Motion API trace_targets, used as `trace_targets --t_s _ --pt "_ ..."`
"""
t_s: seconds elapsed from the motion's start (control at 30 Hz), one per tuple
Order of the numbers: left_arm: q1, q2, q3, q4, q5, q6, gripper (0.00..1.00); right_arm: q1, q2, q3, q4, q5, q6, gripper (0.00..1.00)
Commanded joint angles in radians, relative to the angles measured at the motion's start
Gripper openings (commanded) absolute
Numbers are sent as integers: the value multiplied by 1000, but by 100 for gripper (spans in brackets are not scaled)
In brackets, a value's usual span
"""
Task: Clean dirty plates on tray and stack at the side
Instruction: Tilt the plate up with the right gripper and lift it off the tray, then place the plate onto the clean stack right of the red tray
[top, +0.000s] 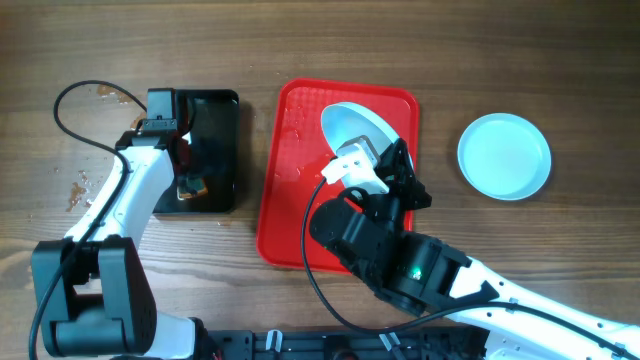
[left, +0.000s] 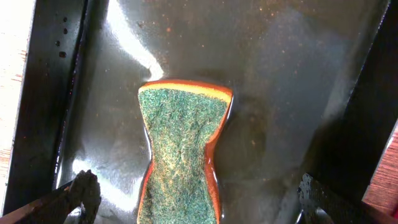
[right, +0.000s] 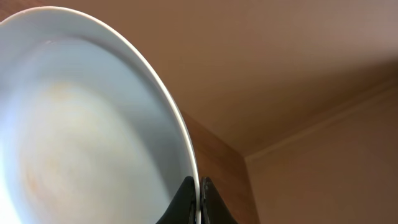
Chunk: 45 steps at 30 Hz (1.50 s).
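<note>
Pale-blue and smooth, the round shallow-rimmed plate (right: 81, 124) is tipped up on edge. Its rim is nipped between the jaws of the right gripper (right: 199, 200), which press onto it from both faces. Seen from overhead, that plate (top: 355, 128) hangs tilted out beyond the jaws, above the large red rectangular plastic tray (top: 290, 210). A faint tan smear shows on its inner face, so I judge it not yet clean. It looks stiff and glossy, probably light but slick, and breakable if dropped. A rim pinch leaves it free to swing, so the hold should sit deep over the rim lip. A second pale-blue plate (top: 504, 156) lies flat on the wooden table (top: 560, 60), well to the right of those jaws.

The left gripper (left: 199, 198) has its jaws spread wide over the wet black rectangular tray (left: 298, 74). The hourglass-shaped green-and-orange sponge (left: 180, 143) lies between them, touched by neither. The sponge looks soft and soaked; closing across its narrow waist seems the surest hold.
</note>
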Motion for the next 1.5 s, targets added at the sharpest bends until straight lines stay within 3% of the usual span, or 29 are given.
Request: trace_targets --t_s 0.0,0.3,0.53,0.6,1.2,1.27,1.33,1.4,1.47 --pt "3 -3 3 1 12 9 100 6 -12 2 6 26 0 4" --pt "3 -3 3 1 12 9 100 -39 -9 -3 -2 -129 106 4" --pt "3 -3 3 1 12 9 100 -67 -24 -2 -105 -157 215 4" --pt "3 -3 3 1 12 9 100 -82 -17 0 -93 -98 130 4" --pt "3 -3 3 1 12 9 100 -54 -17 0 -58 -80 134 4" --pt "3 -3 3 1 12 9 100 -55 -17 0 -91 -105 201 4" --pt "3 -3 3 1 12 9 100 -98 -17 0 -210 -300 409 4" --pt "3 -3 3 1 12 9 100 -201 -17 0 -298 -478 563 4" --pt "3 -3 3 1 12 9 100 -378 -32 2 -311 -686 610 4"
